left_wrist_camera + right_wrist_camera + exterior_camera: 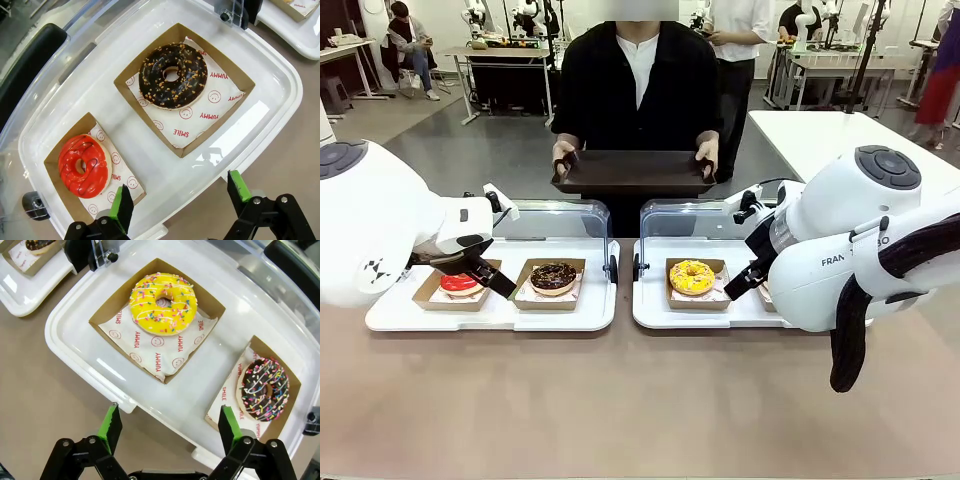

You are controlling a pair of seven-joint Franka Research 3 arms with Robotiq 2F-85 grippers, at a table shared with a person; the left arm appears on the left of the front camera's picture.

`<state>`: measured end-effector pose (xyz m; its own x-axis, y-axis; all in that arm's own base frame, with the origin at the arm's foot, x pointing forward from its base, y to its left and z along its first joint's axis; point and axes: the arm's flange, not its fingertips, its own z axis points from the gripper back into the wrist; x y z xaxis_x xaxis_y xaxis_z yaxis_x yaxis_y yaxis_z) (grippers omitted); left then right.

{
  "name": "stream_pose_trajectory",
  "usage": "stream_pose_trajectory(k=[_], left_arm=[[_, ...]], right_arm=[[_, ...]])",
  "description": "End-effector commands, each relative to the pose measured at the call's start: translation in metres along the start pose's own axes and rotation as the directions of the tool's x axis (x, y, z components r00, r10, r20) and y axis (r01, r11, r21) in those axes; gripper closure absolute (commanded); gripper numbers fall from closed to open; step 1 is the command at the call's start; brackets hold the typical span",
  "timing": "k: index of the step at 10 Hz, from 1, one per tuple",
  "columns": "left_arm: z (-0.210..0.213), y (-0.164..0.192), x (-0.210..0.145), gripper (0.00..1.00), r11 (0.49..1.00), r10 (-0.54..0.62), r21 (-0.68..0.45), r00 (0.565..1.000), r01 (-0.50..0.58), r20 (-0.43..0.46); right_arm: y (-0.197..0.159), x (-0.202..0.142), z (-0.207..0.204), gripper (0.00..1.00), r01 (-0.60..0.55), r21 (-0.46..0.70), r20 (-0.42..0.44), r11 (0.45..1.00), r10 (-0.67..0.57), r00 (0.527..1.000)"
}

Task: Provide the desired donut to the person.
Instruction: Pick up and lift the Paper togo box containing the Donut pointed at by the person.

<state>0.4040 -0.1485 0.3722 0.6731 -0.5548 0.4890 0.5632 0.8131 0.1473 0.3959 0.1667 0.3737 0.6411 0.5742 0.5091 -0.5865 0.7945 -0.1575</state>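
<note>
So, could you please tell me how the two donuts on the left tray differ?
The red donut has glossy icing with thin dark lines; the chocolate donut has dark icing with nut crumbs. The red donut sits nearer the left gripper than the chocolate donut. Both sit in cardboard boxes.

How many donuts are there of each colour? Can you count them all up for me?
Red donut: 1
Yellow donut: 1
Brown donuts: 2, one with nuts, one with sprinkles
Total: 4
</note>
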Motion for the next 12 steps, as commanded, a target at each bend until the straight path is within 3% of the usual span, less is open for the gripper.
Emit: stream_pose_trajectory(k=[1, 9, 10, 12], left_arm=[[0.0, 0.0, 0.0, 0.0, 1.0, 0.0, 0.0, 1.0, 0.0, 0.0], [0.0, 0.0, 0.0, 0.0, 1.0, 0.0, 0.0, 1.0, 0.0, 0.0], [0.029, 0.003, -0.003, 0.0, 0.999, -0.019, 0.028, 1.0, 0.019, 0.008], [0.086, 0.013, -0.008, 0.0, 0.996, -0.076, -0.037, 0.997, 0.076, -0.016]], right_arm=[[0.0, 0.0, 0.0, 0.0, 0.0, 0.0, 0.0, 1.0, 0.0, 1.0], [0.0, 0.0, 0.0, 0.0, 0.0, 0.0, 0.0, 1.0, 0.0, 1.0], [-0.001, 0.001, 0.027, 0.0, -0.013, -0.028, 0.034, 1.0, 0.014, 0.999], [-0.005, -0.003, 0.088, 0.0, -0.034, -0.029, 0.055, 0.999, 0.035, 0.998]])
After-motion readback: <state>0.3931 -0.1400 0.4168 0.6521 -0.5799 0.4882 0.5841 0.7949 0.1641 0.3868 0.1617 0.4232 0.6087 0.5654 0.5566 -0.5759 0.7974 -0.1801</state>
